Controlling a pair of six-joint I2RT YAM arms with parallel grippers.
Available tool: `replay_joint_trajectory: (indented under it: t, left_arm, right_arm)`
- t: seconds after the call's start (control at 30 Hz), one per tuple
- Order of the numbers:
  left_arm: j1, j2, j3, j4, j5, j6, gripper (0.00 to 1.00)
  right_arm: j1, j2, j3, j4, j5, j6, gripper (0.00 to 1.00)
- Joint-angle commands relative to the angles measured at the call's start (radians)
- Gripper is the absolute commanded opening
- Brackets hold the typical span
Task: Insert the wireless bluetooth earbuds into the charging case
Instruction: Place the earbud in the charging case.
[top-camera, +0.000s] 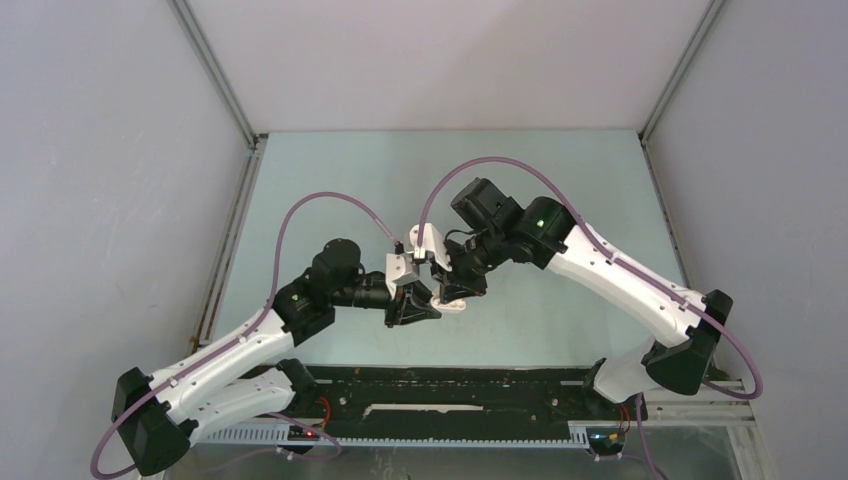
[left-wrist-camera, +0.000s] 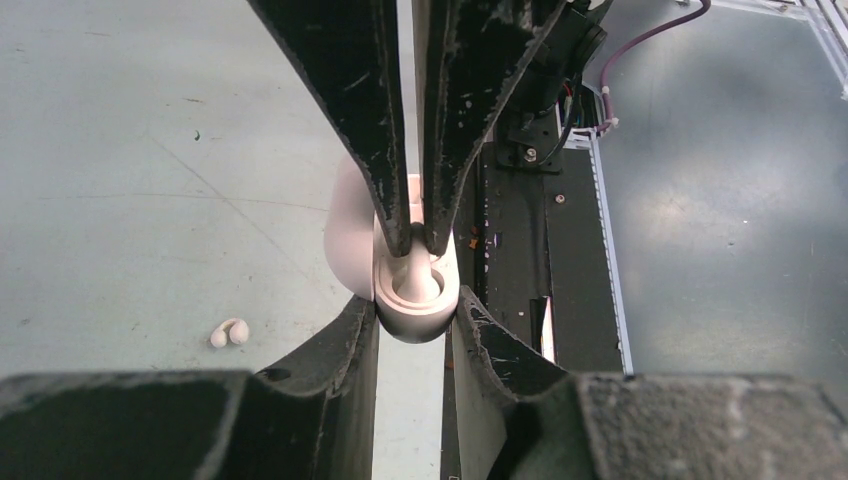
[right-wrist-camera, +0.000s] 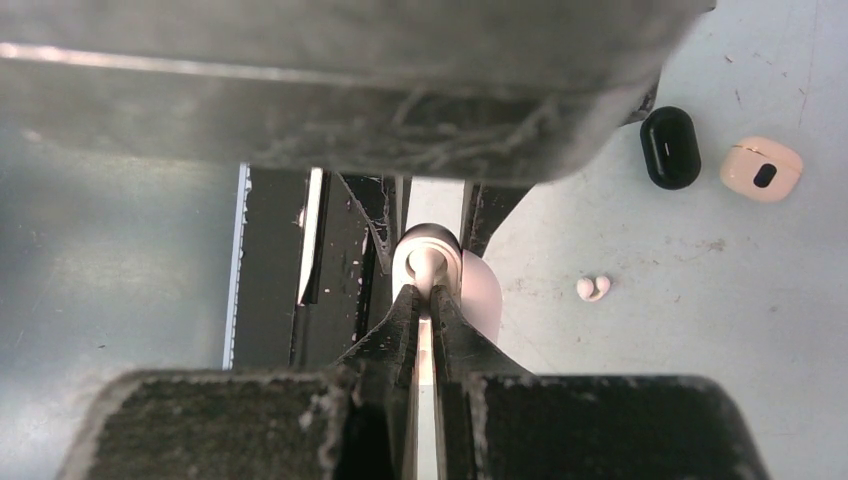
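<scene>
Left wrist shows my left fingers (left-wrist-camera: 335, 375) clamped on the open case (left-wrist-camera: 413, 320), right fingers (left-wrist-camera: 340, 100) pinching a white earbud (left-wrist-camera: 412, 282) over its well (tiny, light, probably slick: hold its narrow neck).

Pale green table (top-camera: 350, 160), black base rail (top-camera: 450, 385) nr edge, grey walls (top-camera: 100, 150)

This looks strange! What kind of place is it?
Probably a robot test booth: left arm and right arm bolted by a pale table, plain walls around, black case and beige case laid out.
</scene>
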Motion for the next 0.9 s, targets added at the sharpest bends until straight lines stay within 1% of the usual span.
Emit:
replay_joint_trajectory:
  t: [0.0, 0.23, 0.37, 0.53, 0.87]
  left_arm:
    - [-0.006, -0.015, 0.003, 0.041, 0.013, 0.011, 0.0]
    - [-0.006, -0.01, 0.004, 0.037, 0.009, 0.008, 0.0]
    - [-0.006, -0.009, 0.006, 0.037, 0.008, 0.008, 0.0]
    - [-0.005, -0.006, 0.006, 0.035, 0.006, 0.006, 0.0]
    - [-0.006, -0.005, 0.007, 0.034, -0.001, 0.006, 0.0]
  right_arm:
    - [0.009, 0.005, 0.033, 0.005, 0.015, -0.01, 0.03]
    - [0.01, -0.012, 0.036, 0.002, 0.015, -0.002, 0.16]
    - [0.009, -0.033, 0.032, -0.001, 0.015, 0.0, 0.2]
    - [-0.001, -0.055, 0.028, -0.001, 0.002, -0.002, 0.23]
    - [-0.049, -0.103, 0.029, -0.017, -0.037, -0.014, 0.24]
